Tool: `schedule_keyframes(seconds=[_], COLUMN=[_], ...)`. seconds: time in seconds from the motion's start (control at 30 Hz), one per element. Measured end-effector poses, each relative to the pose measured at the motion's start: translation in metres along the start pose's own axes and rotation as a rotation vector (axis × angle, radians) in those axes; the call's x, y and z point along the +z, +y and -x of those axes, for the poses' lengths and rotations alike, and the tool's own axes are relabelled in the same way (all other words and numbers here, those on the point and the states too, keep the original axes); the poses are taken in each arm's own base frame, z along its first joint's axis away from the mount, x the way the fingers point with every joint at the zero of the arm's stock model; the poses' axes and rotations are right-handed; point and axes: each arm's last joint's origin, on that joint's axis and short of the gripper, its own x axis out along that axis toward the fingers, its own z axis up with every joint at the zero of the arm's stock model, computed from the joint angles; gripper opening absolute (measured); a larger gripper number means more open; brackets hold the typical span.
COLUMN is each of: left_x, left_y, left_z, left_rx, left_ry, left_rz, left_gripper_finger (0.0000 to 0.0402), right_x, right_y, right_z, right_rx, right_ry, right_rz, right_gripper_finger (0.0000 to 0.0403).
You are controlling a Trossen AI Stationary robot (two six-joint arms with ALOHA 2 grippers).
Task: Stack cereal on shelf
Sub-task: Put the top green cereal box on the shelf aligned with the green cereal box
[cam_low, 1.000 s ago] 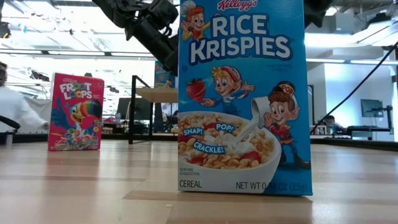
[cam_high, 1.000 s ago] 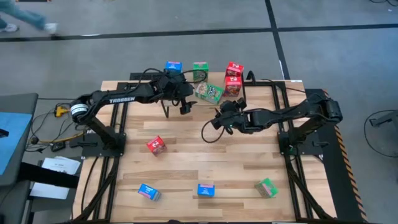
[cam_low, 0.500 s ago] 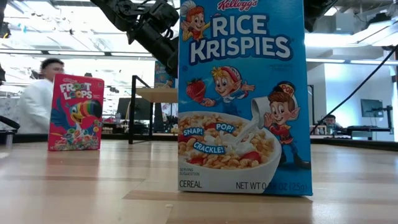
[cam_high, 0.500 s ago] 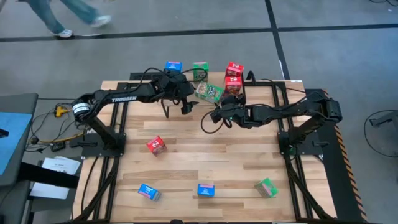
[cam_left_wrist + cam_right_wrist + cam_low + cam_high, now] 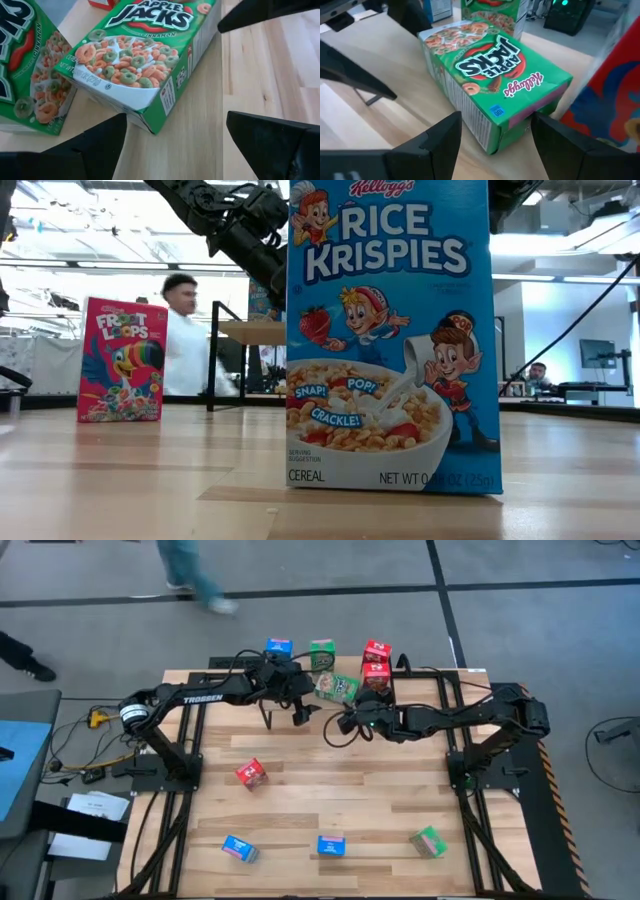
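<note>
Risk lies with the toppled green cereal box [image 5: 336, 688], flat on the shelf [image 5: 345, 700] at twelve o'clock: both the right gripper [image 5: 345, 722] and left gripper [image 5: 300, 710] flank it, jaws open and empty, so colliding fingers could shove it off

Green cereal box [image 5: 492, 82] (loop-printed) — white lettering

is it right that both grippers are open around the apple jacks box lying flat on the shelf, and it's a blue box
Not quite: the box is green, not blue. The right wrist view shows the green Apple Jacks box lying flat on the shelf, and the left wrist view shows the same. The rest holds: the left gripper and right gripper both stand open at it.
</note>
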Motion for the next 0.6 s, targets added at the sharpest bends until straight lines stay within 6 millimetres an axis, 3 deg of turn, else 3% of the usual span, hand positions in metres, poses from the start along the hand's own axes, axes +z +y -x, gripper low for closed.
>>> schedule_keyframes(seconds=[0.6], left_x=[-0.002], left_y=[-0.021], left_z=[-0.001], left_rx=[-0.050], left_ry=[0.063], left_rz=[0.009], left_gripper_finger=[0.0332], right_x=[0.008], right_y=[0.015], right_z=[0.011], right_rx=[0.084], right_ry=[-0.098], right_rz=[-0.035], right_gripper_finger=[0.0260])
